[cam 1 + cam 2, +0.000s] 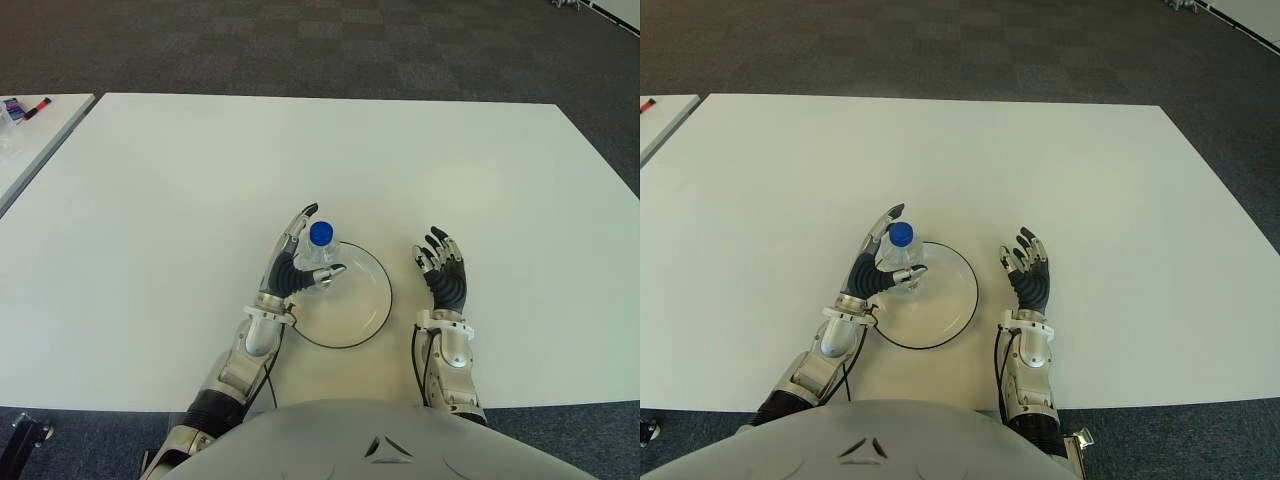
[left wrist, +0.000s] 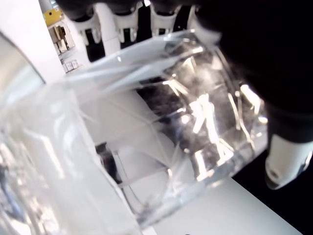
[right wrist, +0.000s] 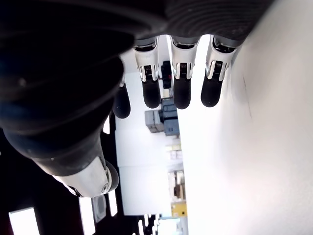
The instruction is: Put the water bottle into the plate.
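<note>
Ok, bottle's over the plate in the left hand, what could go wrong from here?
1. The water bottle stands upright inside the plate, left of its middle; released there, it might tip.
2. The left hand wraps it with the thumb across the front; opening unevenly could knock the tall, narrow bottle over.
3. The right hand is open beside the plate's right edge; moving it could nudge the plate.
</note>
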`<move>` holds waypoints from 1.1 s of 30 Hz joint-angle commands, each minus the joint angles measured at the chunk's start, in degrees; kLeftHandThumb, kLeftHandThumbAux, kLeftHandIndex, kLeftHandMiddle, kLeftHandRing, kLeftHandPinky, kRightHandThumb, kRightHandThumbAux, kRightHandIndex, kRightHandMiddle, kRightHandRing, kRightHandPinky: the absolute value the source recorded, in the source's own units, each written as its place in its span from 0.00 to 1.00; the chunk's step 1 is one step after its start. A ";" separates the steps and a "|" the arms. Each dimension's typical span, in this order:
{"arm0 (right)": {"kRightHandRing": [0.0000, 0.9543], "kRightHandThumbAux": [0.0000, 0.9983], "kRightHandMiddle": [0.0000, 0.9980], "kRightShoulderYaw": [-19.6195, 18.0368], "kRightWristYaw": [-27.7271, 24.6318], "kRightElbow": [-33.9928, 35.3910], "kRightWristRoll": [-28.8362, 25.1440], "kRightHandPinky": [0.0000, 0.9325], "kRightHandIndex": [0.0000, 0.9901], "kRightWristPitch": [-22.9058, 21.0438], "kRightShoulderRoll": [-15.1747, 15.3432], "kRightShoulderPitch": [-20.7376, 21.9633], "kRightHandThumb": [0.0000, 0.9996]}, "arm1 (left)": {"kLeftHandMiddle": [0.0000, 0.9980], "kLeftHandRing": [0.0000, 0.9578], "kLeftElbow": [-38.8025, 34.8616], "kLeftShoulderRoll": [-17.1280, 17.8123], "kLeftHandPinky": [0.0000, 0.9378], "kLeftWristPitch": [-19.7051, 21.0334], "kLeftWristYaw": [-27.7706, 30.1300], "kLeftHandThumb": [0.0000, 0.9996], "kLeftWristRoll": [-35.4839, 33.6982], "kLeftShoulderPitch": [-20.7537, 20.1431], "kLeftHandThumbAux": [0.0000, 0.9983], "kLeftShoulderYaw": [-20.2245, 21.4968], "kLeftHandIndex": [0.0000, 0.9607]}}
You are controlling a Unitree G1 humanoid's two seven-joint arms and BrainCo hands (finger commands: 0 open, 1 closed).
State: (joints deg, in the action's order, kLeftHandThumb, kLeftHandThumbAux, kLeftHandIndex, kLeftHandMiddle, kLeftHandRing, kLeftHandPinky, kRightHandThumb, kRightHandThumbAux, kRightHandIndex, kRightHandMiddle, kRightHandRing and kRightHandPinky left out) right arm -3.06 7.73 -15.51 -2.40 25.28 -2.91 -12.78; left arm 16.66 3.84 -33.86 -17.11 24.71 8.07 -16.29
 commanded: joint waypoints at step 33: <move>0.14 0.79 0.14 -0.13 -0.34 -3.82 0.41 0.19 0.18 -1.77 -1.00 -0.93 0.50 | 0.14 0.13 -3.33 0.42 0.16 -3.81 -0.84 0.00 -0.29 0.49 0.66 1.74 0.10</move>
State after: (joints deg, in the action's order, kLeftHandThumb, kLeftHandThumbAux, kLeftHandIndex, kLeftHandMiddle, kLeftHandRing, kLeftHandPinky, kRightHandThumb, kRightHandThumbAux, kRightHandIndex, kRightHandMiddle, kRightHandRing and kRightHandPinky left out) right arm -3.08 7.34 -15.98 -2.25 25.39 -2.89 -12.36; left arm 14.64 4.07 -37.28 -18.77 25.13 8.17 -14.71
